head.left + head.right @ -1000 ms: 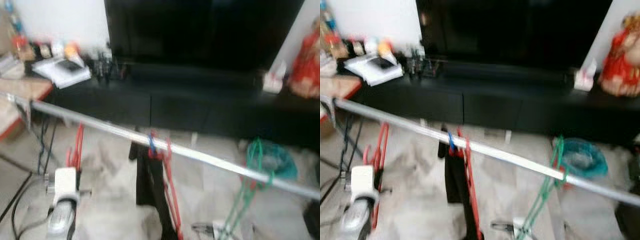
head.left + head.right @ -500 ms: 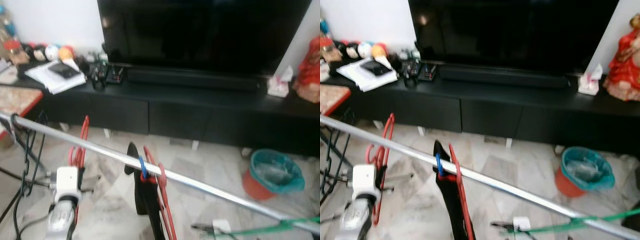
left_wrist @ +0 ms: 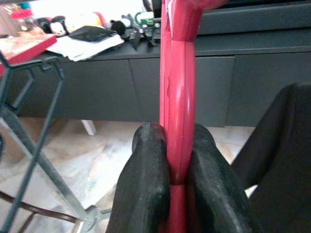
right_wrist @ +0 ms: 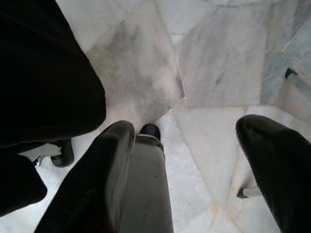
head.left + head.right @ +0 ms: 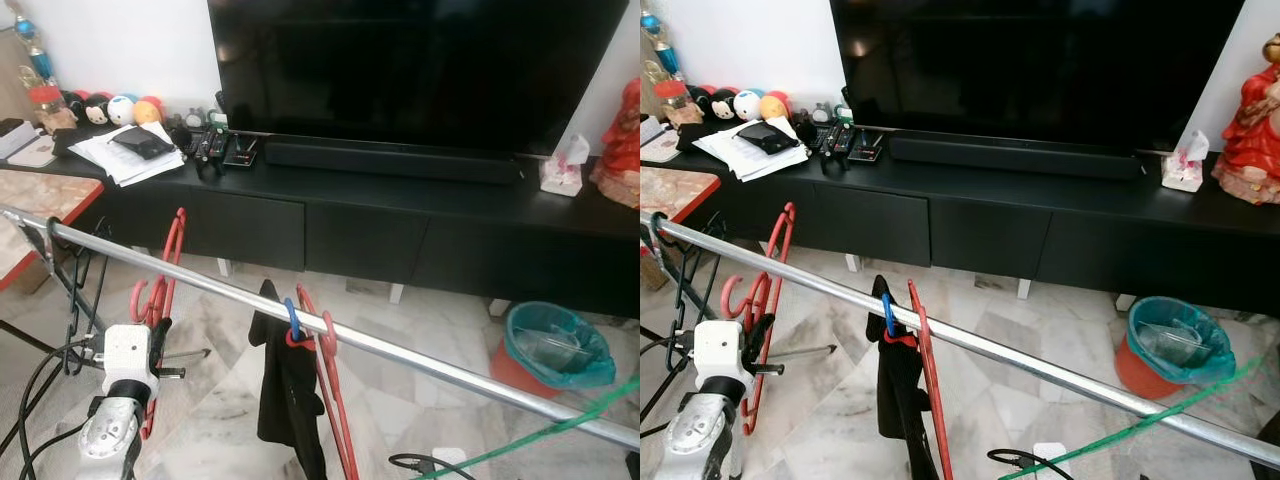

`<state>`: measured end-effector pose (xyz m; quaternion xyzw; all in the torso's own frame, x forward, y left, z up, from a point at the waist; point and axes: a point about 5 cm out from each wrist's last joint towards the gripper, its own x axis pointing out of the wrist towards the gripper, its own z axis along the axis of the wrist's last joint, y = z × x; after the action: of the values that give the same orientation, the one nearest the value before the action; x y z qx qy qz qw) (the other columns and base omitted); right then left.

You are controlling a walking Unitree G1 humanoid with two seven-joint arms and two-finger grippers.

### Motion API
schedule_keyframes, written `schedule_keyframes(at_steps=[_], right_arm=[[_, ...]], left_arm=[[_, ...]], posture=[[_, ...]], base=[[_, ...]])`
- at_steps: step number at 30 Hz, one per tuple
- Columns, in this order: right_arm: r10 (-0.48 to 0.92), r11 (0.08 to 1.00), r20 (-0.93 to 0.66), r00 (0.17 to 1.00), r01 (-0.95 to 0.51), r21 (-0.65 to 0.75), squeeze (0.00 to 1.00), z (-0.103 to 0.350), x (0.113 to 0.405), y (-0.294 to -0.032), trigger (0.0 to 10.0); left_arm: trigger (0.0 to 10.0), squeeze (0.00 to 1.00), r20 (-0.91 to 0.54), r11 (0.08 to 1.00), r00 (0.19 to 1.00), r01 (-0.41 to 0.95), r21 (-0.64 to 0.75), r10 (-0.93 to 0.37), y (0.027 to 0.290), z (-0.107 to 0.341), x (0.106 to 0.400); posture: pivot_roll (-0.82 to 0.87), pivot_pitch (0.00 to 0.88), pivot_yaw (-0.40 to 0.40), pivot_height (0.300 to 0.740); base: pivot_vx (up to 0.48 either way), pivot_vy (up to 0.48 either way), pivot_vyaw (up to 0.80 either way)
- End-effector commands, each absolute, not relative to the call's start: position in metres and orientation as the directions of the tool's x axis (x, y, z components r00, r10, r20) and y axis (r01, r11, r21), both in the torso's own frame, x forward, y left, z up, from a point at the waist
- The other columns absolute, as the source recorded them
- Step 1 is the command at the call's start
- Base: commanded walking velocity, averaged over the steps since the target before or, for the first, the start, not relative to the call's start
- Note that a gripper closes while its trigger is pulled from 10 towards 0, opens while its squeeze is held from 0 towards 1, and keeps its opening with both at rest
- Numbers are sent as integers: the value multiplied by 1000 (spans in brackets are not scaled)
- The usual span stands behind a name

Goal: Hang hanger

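Note:
A silver rail (image 5: 380,345) runs slantwise across the room, from upper left to lower right. My left gripper (image 3: 176,138) is shut on a red hanger (image 5: 166,285), holding it upright just below the rail's left part. The left arm (image 5: 115,425) rises from the bottom left. Another red hanger (image 5: 325,385) with a blue hook and a black garment (image 5: 285,395) hangs mid-rail. A green hanger (image 5: 560,422) slants under the rail at lower right. My right gripper (image 4: 189,131) is open above the marble floor, with black cloth (image 4: 43,82) beside it.
Behind the rail stand a long black TV cabinet (image 5: 400,215) and a TV (image 5: 420,70). An orange-red waste bin (image 5: 555,345) with a teal liner sits on the floor at right. A black metal rack frame (image 5: 70,290) and cables (image 5: 30,400) are at left, by a red-edged table (image 5: 40,190).
The camera has shifted and the picture has sharpened. The green hanger, which hung upright from the rail's right part, now lies slanted low at right. My left gripper keeps its hold on the red hanger.

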<state>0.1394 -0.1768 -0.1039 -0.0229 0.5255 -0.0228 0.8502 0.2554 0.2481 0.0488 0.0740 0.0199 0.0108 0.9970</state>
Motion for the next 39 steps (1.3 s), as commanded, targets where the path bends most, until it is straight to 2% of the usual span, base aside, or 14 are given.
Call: schedule_keyframes(at_steps=[1,5,6,8,23,39], right_arm=[[-63,998,-892,449,16,-62,0,-103,141,-177,10000],[-64,998,-891,450,16,-63,0,-103,141,-177,10000],[-65,998,-890,452,23,-61,0,-103,141,-176,10000],[-66,998,-890,452,26,-61,0,-103,141,-176,10000],[-67,998,-888,456,33,-59,0,-103,142,-175,10000],[-66,998,-887,458,37,-55,0,-103,143,-174,10000]], left_arm=[[10000,0,-24,988,1000,6,151,-2,249,56,258],[10000,0,-45,984,994,110,144,-104,240,62,269],[10000,0,-82,975,983,175,136,-165,235,61,274],[10000,0,-117,967,972,217,133,-202,232,57,276],[10000,0,-130,967,967,231,105,-217,221,65,297],[10000,0,-340,966,928,214,144,-154,215,40,303]], posture=[[39,0,-3,740],[39,0,-1,740],[32,0,7,740],[32,0,7,740],[28,0,14,740],[24,0,19,740]], base=[[0,0,0],[0,0,0],[0,0,0],[0,0,0],[0,0,0],[0,0,0]])
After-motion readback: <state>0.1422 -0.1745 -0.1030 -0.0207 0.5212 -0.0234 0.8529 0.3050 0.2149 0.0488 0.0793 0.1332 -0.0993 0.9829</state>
